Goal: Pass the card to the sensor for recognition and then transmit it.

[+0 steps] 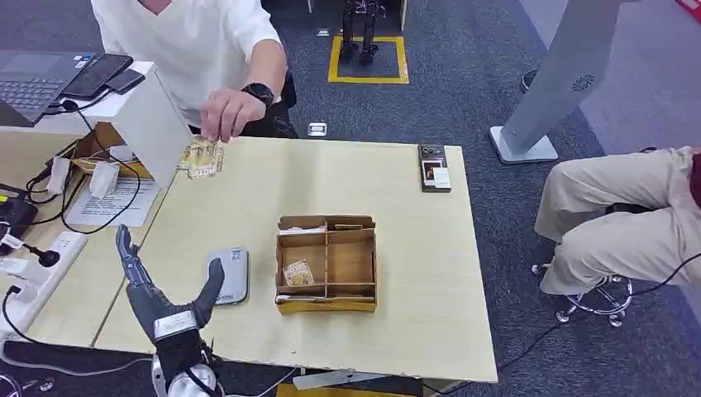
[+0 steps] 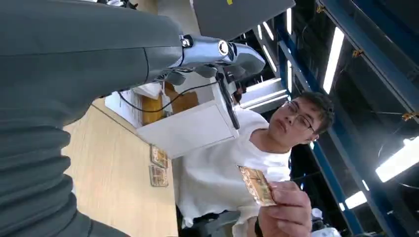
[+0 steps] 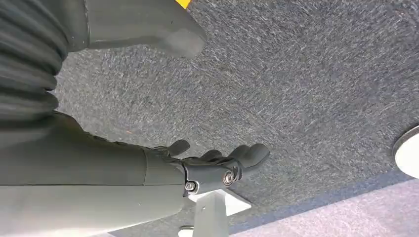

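From the head view I see my left hand point(image 1: 169, 302) raised over the table's point(image 1: 413, 322) near left edge, fingers spread and holding nothing. The grey sensor pad point(image 1: 229, 275) lies just beside it, with bare tabletop between the pad and the cardboard divider box point(image 1: 326, 265), where one card point(image 1: 298, 273) sits in a left compartment. The task card point(image 1: 202, 157) is well apart from my hand, at the far left edge, pinched by a person's hand point(image 1: 227, 112). My right hand point(image 3: 217, 163) hangs above grey carpet point(image 3: 306, 74), fingers loosely extended, holding nothing.
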`<control>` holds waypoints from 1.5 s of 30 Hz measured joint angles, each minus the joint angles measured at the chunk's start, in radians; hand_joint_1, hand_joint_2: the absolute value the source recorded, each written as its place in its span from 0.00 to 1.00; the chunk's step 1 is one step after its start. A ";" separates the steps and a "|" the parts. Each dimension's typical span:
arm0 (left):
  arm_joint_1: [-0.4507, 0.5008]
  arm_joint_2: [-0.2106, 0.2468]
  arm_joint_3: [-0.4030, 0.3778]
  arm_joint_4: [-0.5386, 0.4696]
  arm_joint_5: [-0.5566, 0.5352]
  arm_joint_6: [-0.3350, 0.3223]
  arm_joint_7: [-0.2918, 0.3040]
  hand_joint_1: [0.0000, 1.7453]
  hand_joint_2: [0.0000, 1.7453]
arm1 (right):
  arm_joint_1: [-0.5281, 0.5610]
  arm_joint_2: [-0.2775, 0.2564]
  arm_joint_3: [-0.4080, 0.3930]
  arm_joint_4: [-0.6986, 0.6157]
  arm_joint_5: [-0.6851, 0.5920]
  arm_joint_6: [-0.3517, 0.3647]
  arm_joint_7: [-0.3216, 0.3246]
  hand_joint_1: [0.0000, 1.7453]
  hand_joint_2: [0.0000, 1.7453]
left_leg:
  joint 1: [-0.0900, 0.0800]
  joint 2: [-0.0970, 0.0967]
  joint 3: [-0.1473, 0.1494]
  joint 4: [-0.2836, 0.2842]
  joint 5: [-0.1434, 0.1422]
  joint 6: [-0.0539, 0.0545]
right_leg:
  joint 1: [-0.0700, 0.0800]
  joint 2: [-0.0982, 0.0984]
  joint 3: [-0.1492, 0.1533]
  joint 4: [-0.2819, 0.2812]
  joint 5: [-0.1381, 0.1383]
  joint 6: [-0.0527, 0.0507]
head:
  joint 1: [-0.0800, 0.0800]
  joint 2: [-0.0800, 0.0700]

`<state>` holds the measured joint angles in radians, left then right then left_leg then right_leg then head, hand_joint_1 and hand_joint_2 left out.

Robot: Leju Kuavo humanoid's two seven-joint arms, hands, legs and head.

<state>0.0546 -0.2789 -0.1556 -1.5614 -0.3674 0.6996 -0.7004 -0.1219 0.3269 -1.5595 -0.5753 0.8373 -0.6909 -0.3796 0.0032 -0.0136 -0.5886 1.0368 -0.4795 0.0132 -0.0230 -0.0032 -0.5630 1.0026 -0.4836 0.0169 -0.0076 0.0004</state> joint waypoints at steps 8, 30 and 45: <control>0.001 0.000 0.000 -0.008 0.001 0.000 0.000 0.00 1.00 | 0.000 0.000 0.000 0.000 0.000 0.000 0.000 0.00 1.00 | 0.000 0.000 0.000 0.000 0.000 0.000 | 0.000 0.000 0.000 0.000 0.000 0.000 | 0.000 0.000; -0.163 -0.010 0.287 0.067 -0.536 0.000 0.136 0.00 1.00 | -0.015 -0.019 0.000 0.048 0.087 0.000 -0.036 0.00 1.00 | 0.000 0.000 0.000 0.000 0.001 -0.001 | 0.000 0.000 0.000 0.000 0.001 -0.001 | 0.000 0.000; -0.266 -0.027 0.433 0.090 -0.653 0.001 0.171 0.00 1.00 | -0.020 -0.035 0.000 0.081 0.102 0.000 -0.048 0.00 1.00 | 0.000 0.000 0.000 0.000 0.001 -0.001 | 0.000 0.000 0.000 0.000 0.001 -0.001 | 0.000 0.000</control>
<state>-0.2118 -0.3056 0.2773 -1.4714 -1.0208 0.7008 -0.5299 -0.1416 0.2914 -1.5595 -0.4940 0.9392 -0.6908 -0.4273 0.0035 -0.0137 -0.5886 1.0368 -0.4787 0.0121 -0.0228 -0.0030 -0.5633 1.0028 -0.4831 0.0164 -0.0076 0.0004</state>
